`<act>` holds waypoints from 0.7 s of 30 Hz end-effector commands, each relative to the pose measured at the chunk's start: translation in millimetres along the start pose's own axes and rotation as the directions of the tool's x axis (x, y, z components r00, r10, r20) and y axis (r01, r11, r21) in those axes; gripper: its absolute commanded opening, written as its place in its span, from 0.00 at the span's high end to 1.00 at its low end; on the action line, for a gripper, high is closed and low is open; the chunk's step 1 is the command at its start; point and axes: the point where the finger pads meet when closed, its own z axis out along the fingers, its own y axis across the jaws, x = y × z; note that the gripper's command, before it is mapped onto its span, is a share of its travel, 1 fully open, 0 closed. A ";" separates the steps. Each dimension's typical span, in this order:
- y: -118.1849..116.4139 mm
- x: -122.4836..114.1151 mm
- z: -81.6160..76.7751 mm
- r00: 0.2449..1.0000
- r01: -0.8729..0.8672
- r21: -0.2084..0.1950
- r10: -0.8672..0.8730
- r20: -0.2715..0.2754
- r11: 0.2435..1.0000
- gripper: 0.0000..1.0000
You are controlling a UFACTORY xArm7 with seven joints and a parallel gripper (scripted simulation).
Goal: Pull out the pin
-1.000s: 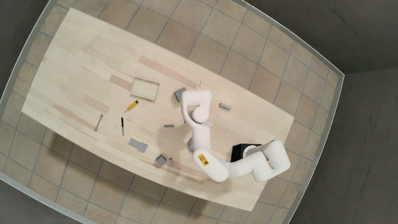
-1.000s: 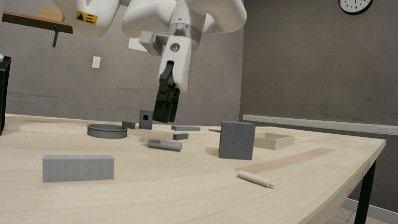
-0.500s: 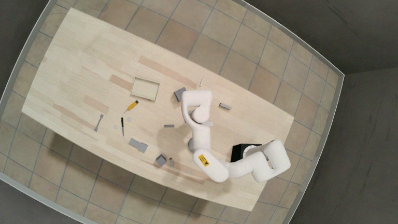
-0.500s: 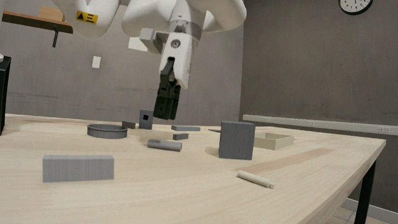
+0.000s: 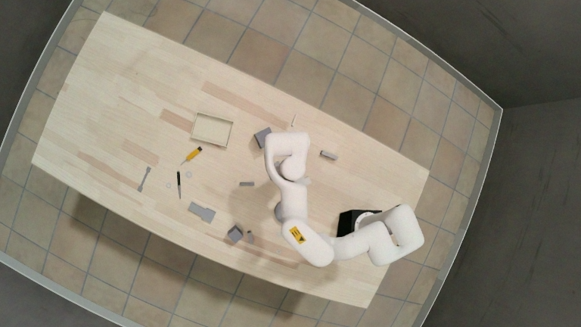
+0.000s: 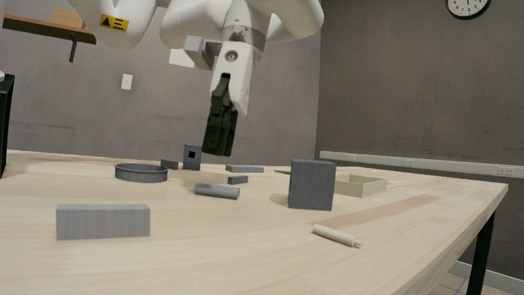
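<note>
A grey round pin (image 6: 216, 190) lies flat on the table, apart from the blocks around it. The small grey block with an empty square hole (image 6: 192, 156) stands upright farther back; it also shows in the overhead view (image 5: 234, 233). My gripper (image 6: 219, 149) hangs in the air above and a little behind the pin, with its dark fingers partly open and nothing between them. In the overhead view the arm (image 5: 287, 165) hides the gripper and the pin.
A big grey cube (image 6: 311, 189) stands right of the pin, and a small grey block (image 6: 237, 179) lies just behind it. A grey ring (image 6: 140, 172), a long grey block (image 6: 102, 220), a cream peg (image 6: 336, 235) and a cream tray (image 6: 359, 184) lie around.
</note>
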 end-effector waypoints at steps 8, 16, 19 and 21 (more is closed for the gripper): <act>-3.5 -1.1 -2.6 1.000 0.003 0.013 -0.003 0.007 1.000 0.43; -15.8 -4.4 -9.3 1.000 0.005 0.046 -0.006 0.020 0.999 0.43; -15.8 -4.4 -9.3 1.000 0.005 0.046 -0.006 0.020 0.999 0.43; -15.8 -4.4 -9.3 1.000 0.005 0.046 -0.006 0.020 0.999 0.43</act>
